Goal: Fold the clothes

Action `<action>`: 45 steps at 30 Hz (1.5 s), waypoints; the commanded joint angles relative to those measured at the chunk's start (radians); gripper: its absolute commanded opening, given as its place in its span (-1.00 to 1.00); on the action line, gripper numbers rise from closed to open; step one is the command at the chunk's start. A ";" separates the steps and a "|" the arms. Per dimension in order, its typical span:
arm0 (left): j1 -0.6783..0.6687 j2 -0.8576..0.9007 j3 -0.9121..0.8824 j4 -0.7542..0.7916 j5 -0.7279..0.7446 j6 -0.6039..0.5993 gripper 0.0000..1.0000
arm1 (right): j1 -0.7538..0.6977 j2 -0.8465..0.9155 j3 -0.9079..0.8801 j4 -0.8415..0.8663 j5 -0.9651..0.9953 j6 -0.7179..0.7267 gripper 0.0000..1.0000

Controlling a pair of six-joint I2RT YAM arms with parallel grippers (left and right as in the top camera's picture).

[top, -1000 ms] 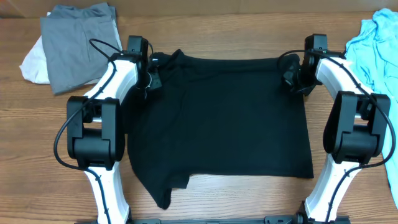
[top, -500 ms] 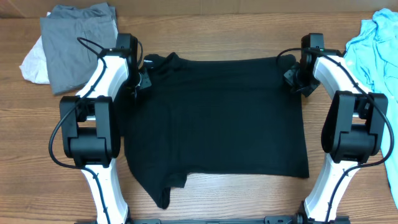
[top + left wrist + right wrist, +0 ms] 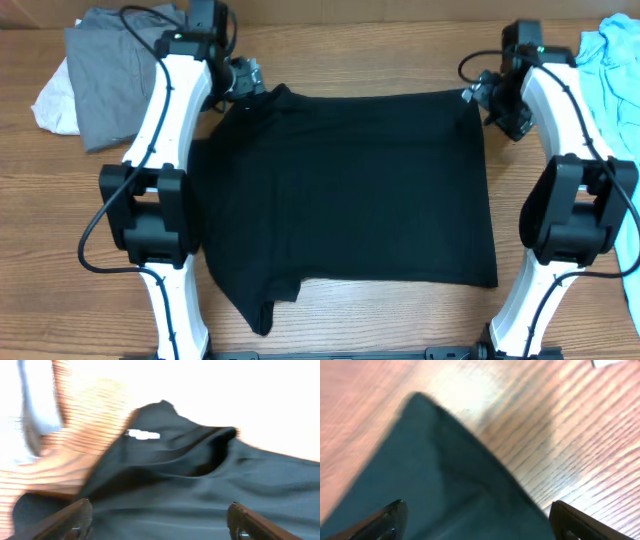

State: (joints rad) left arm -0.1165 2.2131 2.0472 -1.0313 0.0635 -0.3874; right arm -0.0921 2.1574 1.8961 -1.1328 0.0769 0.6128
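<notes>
A large black short-sleeved shirt (image 3: 350, 190) lies spread flat on the wooden table, one sleeve reaching to the front left. My left gripper (image 3: 243, 77) hovers open just above its far left corner by the collar; the left wrist view shows the folded far sleeve and a small white label (image 3: 144, 435), with fingertips (image 3: 80, 512) wide apart over the cloth. My right gripper (image 3: 478, 92) stands open over the far right corner (image 3: 427, 415) of the shirt, nothing between its fingers. The shirt lies loose under both.
A grey garment (image 3: 125, 65) lies folded at the back left on top of a white one (image 3: 55, 100). A light blue garment (image 3: 610, 70) is bunched at the back right edge. The arm bases stand at the front left and front right.
Both grippers have let go of the shirt's far corners, opened wide and lifted back toward the table's far edge. The shirt now lies flatter and stretched.
</notes>
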 commanded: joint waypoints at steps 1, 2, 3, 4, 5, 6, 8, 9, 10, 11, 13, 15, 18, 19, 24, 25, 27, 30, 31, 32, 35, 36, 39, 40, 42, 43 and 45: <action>-0.029 0.011 0.018 0.008 0.044 -0.055 0.66 | -0.003 -0.050 0.071 -0.023 -0.132 -0.059 0.89; -0.036 0.020 0.018 0.014 0.048 -0.055 0.67 | -0.003 -0.050 0.072 -0.023 -0.182 -0.072 0.90; -0.041 0.025 0.018 0.018 0.051 -0.056 0.67 | -0.003 -0.050 0.072 -0.024 -0.208 -0.072 0.90; -0.047 0.039 0.018 0.023 0.053 -0.055 0.67 | -0.003 -0.050 0.071 -0.025 -0.227 -0.071 0.90; -0.049 0.049 0.018 0.026 0.055 -0.056 0.67 | -0.002 -0.050 0.065 -0.025 -0.229 -0.071 0.90; -0.051 0.066 0.018 0.031 0.064 -0.056 0.67 | -0.001 -0.050 0.058 -0.026 -0.229 -0.071 0.91; -0.050 0.097 0.018 0.035 0.094 -0.062 0.66 | 0.000 -0.050 0.048 -0.037 -0.228 -0.072 0.91; -0.049 0.109 0.018 0.035 0.109 -0.061 0.67 | 0.001 -0.050 0.044 -0.042 -0.228 -0.075 0.91; -0.047 0.123 0.018 0.037 0.127 -0.054 0.66 | 0.003 -0.050 0.037 -0.044 -0.228 -0.090 0.91; -0.046 0.131 0.018 0.039 0.138 -0.053 0.65 | 0.005 -0.050 0.032 -0.044 -0.227 -0.099 0.92; -0.046 0.143 0.018 0.047 0.144 -0.029 0.65 | 0.010 -0.050 0.019 -0.044 -0.227 -0.117 0.92; -0.046 0.148 0.018 0.065 0.155 0.010 0.65 | 0.014 -0.050 0.000 -0.042 -0.224 -0.117 0.92; -0.047 0.149 0.018 0.086 0.134 0.036 0.65 | 0.014 -0.050 -0.041 -0.023 -0.225 -0.117 0.92; -0.047 0.149 0.018 0.093 0.113 0.036 0.66 | 0.014 -0.050 -0.053 -0.018 -0.225 -0.117 0.92; -0.022 0.149 0.018 0.102 0.061 -0.091 0.72 | 0.014 -0.050 -0.141 0.016 -0.225 -0.117 0.92; -0.014 0.149 0.018 0.101 0.067 -0.146 0.74 | 0.014 -0.050 -0.158 0.027 -0.225 -0.117 0.92; 0.001 0.149 0.018 0.106 0.110 -0.225 0.78 | 0.014 -0.050 -0.190 0.048 -0.225 -0.116 0.92; 0.019 0.149 0.018 0.134 0.188 -0.291 0.78 | 0.014 -0.050 -0.243 0.079 -0.226 -0.116 0.92; 0.025 0.149 0.018 0.145 0.214 -0.318 0.77 | 0.014 -0.050 -0.261 0.089 -0.226 -0.116 0.92; 0.029 0.149 0.018 0.148 0.225 -0.339 0.78 | 0.014 -0.050 -0.273 0.096 -0.226 -0.116 0.92; 0.037 0.149 0.018 0.154 0.250 -0.412 0.76 | 0.014 -0.050 -0.302 0.115 -0.226 -0.116 0.92; 0.038 0.149 0.018 0.154 0.259 -0.435 0.76 | 0.014 -0.050 -0.310 0.119 -0.226 -0.116 0.92; 0.038 0.149 0.018 0.171 0.294 -0.474 0.75 | 0.014 -0.050 -0.322 0.129 -0.229 -0.116 0.92; 0.037 0.149 0.018 0.181 0.307 -0.480 0.76 | 0.014 -0.050 -0.323 0.129 -0.229 -0.116 0.92; 0.036 0.149 0.018 0.195 0.321 -0.502 0.75 | 0.014 -0.050 -0.323 0.129 -0.229 -0.116 0.92; 0.035 0.149 0.018 0.199 0.323 -0.523 0.75 | 0.014 -0.050 -0.323 0.129 -0.229 -0.116 0.92; 0.033 0.149 0.018 0.190 0.323 -0.560 0.68 | 0.014 -0.050 -0.323 0.130 -0.229 -0.116 0.92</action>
State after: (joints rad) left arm -0.0769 2.3699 2.0521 -0.8375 0.3470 -0.8646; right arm -0.0822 2.1334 1.5806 -1.0096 -0.1493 0.5003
